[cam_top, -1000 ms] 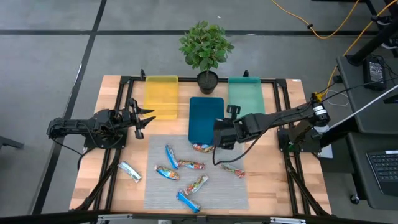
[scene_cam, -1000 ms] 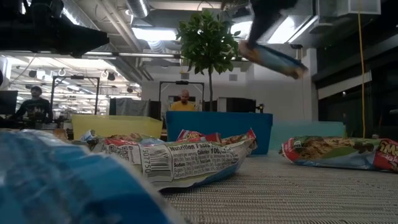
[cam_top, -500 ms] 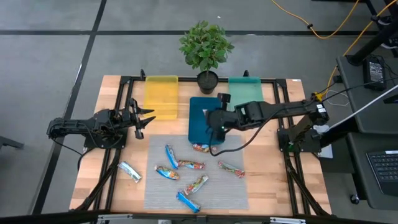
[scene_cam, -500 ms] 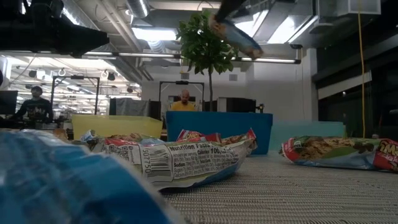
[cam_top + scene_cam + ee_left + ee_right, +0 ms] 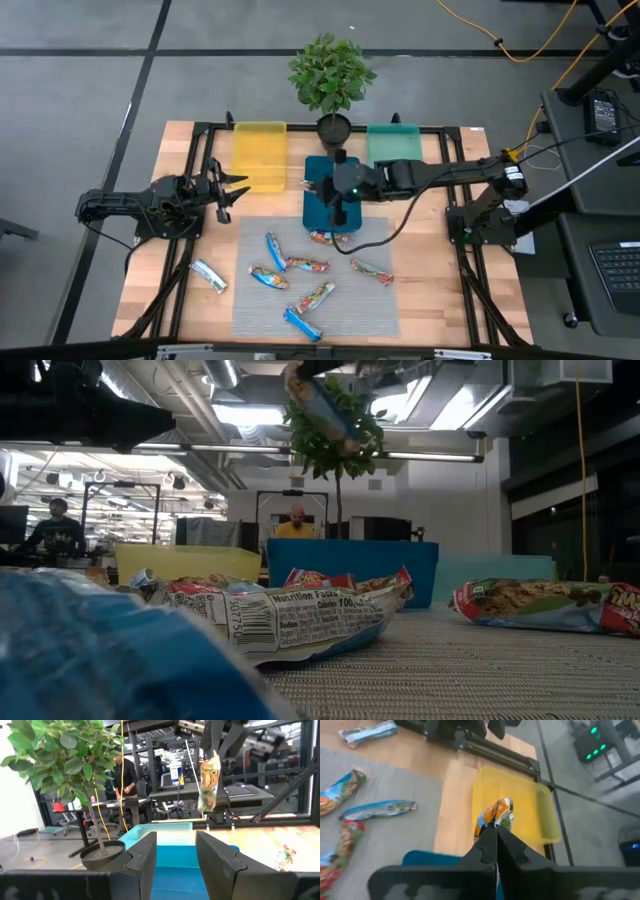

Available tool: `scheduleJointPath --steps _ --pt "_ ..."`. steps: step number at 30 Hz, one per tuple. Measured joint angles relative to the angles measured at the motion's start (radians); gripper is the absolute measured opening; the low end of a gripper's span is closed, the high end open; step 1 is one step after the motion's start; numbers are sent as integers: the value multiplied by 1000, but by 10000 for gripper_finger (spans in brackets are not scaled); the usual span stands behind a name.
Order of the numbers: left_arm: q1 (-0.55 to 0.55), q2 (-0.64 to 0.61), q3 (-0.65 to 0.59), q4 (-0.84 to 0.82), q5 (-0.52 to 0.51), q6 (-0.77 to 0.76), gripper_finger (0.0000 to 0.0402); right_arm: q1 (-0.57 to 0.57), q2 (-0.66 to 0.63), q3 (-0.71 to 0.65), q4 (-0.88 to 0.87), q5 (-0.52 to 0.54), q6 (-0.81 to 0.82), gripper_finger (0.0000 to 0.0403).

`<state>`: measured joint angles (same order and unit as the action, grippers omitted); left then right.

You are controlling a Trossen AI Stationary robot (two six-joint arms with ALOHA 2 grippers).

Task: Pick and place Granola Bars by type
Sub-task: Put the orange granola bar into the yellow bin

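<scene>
From my left wrist camera I see my own two dark fingers (image 5: 215,865) at the bottom of the frame, standing apart with nothing between them. Beyond them lies the blue tray (image 5: 175,862). A potted plant (image 5: 65,775) fills the upper left. At upper right the right gripper (image 5: 218,747) hangs, pinching a granola bar (image 5: 209,780) that dangles over the tray.

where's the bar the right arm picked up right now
The granola bar hangs pinched in the right gripper, held in the air above the blue tray at the table's middle, between the yellow tray and teal tray.
</scene>
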<state>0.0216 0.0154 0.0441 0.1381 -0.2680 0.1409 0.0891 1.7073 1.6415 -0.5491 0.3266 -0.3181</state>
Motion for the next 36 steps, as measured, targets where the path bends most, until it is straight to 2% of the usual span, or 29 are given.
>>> scheduleJointPath --steps 4,7,11,14,18,22,29,36 --pt "0 0 0 1 0 -80 130 -37 -2 -83 138 -76 -23 3" --pt "0 0 0 28 3 -75 130 -57 -2 -113 223 -130 -32 3" --pt "0 0 0 72 76 -65 130 -75 -3 -130 277 -182 -54 3" --pt "0 0 0 104 84 -79 137 -81 -3 -130 331 -208 -61 3" --pt "0 1 0 127 84 -103 167 -85 -3 -130 402 -271 -78 3" --pt "0 28 6 127 82 -142 215 -90 -3 -129 456 -344 -84 3" --pt "-22 217 101 128 87 -148 290 -110 -3 -129 502 -390 -84 3" --pt "-78 495 250 179 56 -66 303 -116 -3 -129 510 -419 -83 3"
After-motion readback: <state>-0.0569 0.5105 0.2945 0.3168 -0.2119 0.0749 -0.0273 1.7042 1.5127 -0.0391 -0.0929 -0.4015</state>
